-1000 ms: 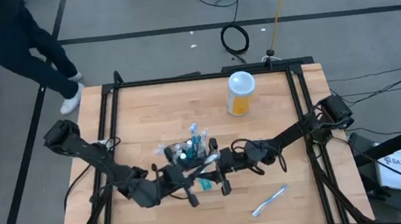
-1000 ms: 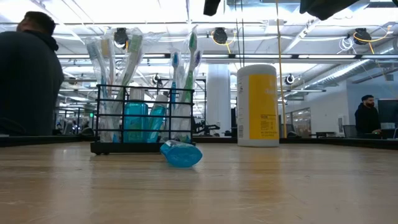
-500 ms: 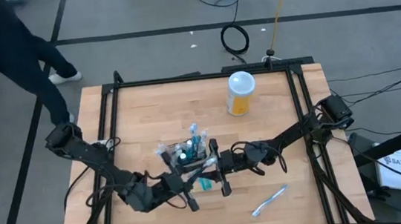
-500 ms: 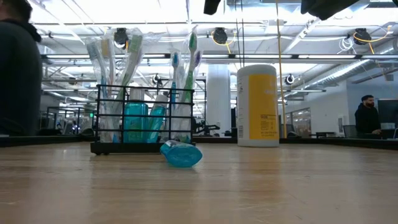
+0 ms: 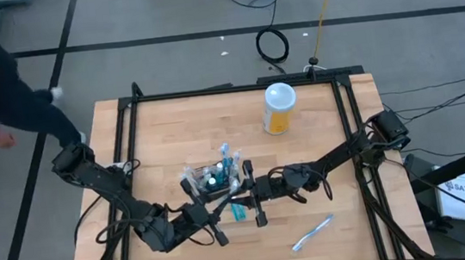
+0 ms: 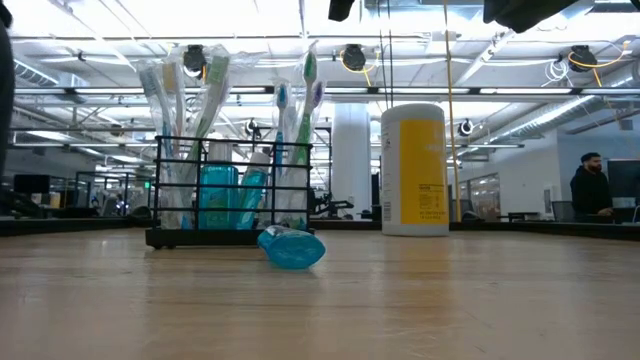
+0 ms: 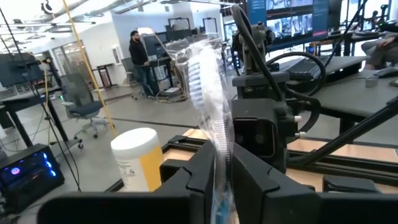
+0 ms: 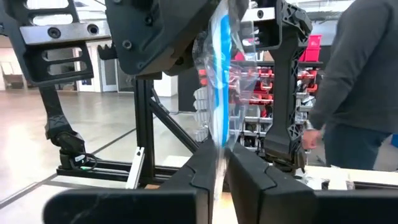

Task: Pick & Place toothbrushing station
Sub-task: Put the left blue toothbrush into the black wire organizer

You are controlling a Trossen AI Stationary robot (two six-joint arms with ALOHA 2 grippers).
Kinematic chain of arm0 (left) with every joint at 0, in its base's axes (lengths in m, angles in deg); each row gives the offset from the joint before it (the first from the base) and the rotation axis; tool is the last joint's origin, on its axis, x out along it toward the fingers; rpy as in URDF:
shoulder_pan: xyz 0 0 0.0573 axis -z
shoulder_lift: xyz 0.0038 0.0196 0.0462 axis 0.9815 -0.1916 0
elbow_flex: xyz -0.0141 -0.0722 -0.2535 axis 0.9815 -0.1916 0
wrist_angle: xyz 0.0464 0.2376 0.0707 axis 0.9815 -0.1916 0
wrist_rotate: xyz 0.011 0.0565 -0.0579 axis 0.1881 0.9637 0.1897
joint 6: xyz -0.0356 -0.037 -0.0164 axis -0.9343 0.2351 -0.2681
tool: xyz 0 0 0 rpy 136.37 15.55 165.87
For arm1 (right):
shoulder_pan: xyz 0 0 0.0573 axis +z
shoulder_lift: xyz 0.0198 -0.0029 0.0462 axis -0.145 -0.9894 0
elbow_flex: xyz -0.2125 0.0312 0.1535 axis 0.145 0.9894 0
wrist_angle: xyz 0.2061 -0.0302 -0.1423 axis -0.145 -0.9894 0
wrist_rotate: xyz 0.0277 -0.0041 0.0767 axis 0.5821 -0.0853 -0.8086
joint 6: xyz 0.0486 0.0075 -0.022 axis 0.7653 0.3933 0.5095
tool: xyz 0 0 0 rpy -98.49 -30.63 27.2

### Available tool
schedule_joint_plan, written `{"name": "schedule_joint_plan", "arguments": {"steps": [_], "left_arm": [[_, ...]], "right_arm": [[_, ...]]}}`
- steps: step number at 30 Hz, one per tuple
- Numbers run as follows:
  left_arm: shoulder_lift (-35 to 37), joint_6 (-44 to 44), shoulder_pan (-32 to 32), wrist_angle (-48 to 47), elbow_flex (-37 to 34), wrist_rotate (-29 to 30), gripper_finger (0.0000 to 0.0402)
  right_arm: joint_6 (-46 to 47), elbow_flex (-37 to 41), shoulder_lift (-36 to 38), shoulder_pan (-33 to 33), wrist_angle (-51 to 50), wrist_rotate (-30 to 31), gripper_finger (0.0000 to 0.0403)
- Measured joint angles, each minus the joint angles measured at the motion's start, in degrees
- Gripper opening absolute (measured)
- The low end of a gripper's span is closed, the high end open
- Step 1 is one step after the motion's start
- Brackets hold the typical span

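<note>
Wrapped toothbrush [image 8: 219,99] clamped between both end effectors, well above the basket [image 5: 212,181].

Left end effector [image 7: 222,180] and right end effector [image 8: 221,165] are each closed on the same slim brush. Crinkly clear wrap is judged slippery; opposing pulls could tear it or twist the brush loose onto the wood tabletop [image 5: 321,147]. Black wire mesh basket holds upright brushes; a teal tube [image 6: 291,247] lies beside it.

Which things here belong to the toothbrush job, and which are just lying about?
Part of the job:
- wire basket
- toothbrushes standing in it
- wrapped toothbrush pinched by both claws
- loose toothbrush
- teal tube lying beside the basket

Just lying about:
- yellow-and-white canister
- cable coil on the floor
</note>
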Motion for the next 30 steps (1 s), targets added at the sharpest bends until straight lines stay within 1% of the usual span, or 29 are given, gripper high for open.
{"name": "schedule_joint_plan", "arguments": {"steps": [6, 11, 14, 18, 26, 28, 30], "left_arm": [[0.0, 0.0, 0.6, -0.4, 0.0, 0.1, 0.0054], [0.0, 4.6, 0.9, -0.8, 0.0, 1.3, 0.0056], [0.0, 7.0, 1.2, -0.9, 0.0, 1.9, 0.0066], [0.0, 7.3, 1.2, -0.9, 0.0, 1.6, 0.0099], [0.8, 7.5, 1.2, -2.0, 0.0, 1.6, 0.0193], [0.9, 7.4, 1.0, -2.1, 0.0, 1.4, 0.0208], [0.9, 7.0, 0.9, -2.1, 0.0, 1.4, 0.0214]], "right_arm": [[-1.4, 0.0, 0.0, 0.0, -0.5, 0.0, 0.0003], [-1.5, 0.0, 0.0, 0.0, -0.9, 0.0, 0.0001], [-1.5, 0.0, 0.0, -0.1, -1.7, 0.0, 0.0], [-1.5, 0.0, 0.0, -0.7, -3.4, 0.0, 0.0001], [-1.5, 0.0, 0.0, -1.2, -3.9, 0.0, 0.0001], [-1.5, 0.0, 0.0, -1.2, -3.9, 0.0, 0.0001], [-1.5, 0.0, 0.0, -1.2, -3.9, 0.0, 0.0001]]}}
